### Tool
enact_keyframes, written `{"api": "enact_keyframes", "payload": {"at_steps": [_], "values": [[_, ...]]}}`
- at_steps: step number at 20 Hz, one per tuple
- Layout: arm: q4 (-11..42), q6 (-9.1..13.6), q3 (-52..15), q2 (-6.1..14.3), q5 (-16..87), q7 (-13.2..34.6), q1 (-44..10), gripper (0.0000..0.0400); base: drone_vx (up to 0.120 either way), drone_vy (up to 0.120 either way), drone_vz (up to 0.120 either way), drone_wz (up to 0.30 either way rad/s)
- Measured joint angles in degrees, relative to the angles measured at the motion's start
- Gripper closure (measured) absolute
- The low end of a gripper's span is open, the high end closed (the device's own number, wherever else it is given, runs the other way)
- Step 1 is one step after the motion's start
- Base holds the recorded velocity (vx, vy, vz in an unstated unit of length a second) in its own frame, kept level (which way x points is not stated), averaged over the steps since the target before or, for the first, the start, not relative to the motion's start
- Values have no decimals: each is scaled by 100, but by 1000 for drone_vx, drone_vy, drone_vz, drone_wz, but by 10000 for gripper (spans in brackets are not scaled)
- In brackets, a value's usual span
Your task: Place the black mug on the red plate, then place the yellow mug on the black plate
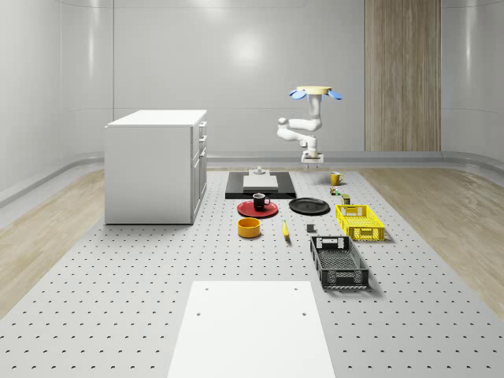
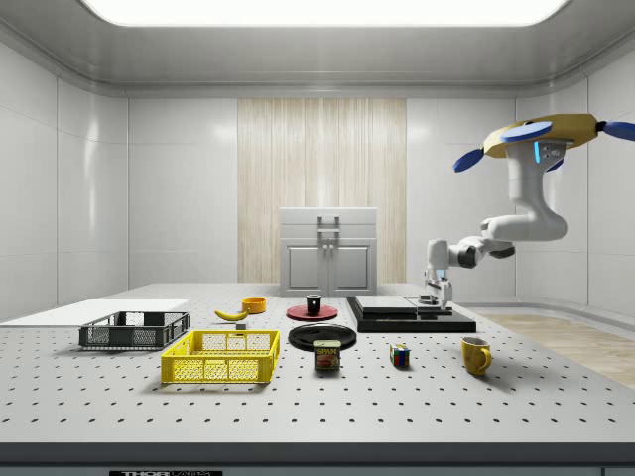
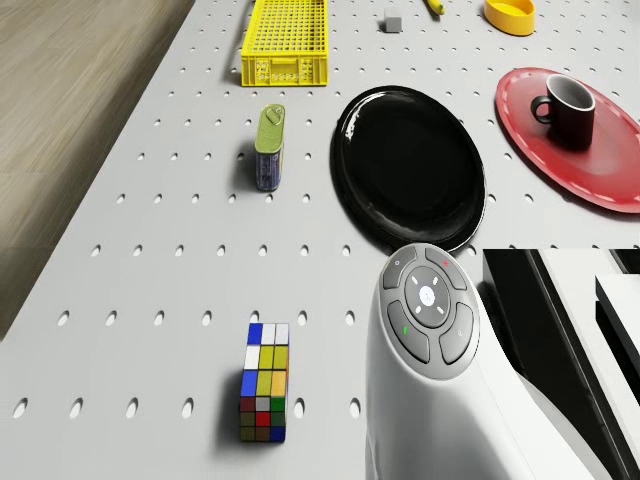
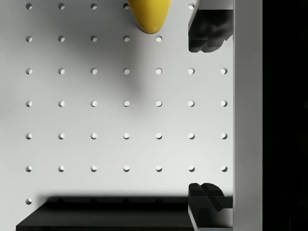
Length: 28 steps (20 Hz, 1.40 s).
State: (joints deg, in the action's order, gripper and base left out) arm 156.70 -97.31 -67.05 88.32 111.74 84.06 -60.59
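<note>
On the red plate [image 1: 257, 209] sits the black mug [image 1: 261, 201], while the black plate [image 1: 309, 206] beside it is bare, as are the yellow crate [image 1: 360, 222] and the black crate [image 1: 339, 262]. The yellow mug [image 1: 336, 179] stands on the table [image 1: 118, 276], well apart from the black plate. I hover above the table's far end, arm bent downward, my pincer [image 1: 312, 160] spread apart over bare surface between the yellow mug and the black slab [image 1: 260, 186]. White walls and a wood panel [image 1: 402, 75] surround us.
</note>
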Motion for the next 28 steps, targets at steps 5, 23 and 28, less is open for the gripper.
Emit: {"api": "enact_keyframes", "payload": {"at_steps": [5,23,28], "values": [[0,-1,0,1,0,0,0,0,-120,120,0,0],[0,-2,0,2,-1,1,-1,0,-11,120,-53,0],[0,-3,0,3,-1,1,-1,0,0,120,0,0]]}}
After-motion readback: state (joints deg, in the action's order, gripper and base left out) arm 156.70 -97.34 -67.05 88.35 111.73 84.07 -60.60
